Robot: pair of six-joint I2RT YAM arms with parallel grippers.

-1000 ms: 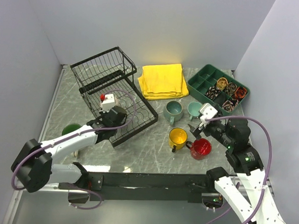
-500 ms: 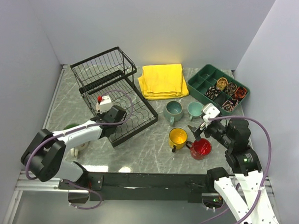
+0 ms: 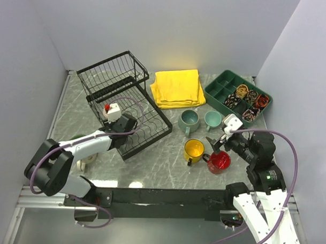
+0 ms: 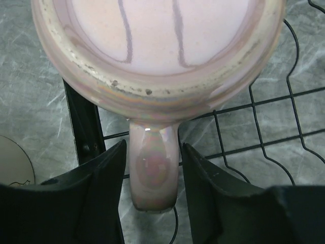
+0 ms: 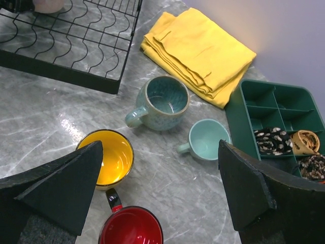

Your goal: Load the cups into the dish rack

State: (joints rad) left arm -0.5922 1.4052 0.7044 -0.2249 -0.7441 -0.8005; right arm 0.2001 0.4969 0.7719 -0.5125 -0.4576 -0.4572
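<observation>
A cream cup lies mouth-down on the slotted tray of the black dish rack. My left gripper is open, its fingers straddling the cup's handle with a small gap on each side; in the top view it hides the cup. My right gripper is wide open and empty above the yellow cup, the red cup, the speckled teal cup and the pale teal cup. A dark green cup is mostly hidden behind my left arm.
A folded yellow cloth lies behind the cups. A green divided tray with rolled items stands at the back right. A beige round thing lies under my left arm. Walls close in the table on three sides.
My left gripper has moved a little lower over the rack tray, and the left arm now covers most of the dark green cup. My right gripper has barely moved.
</observation>
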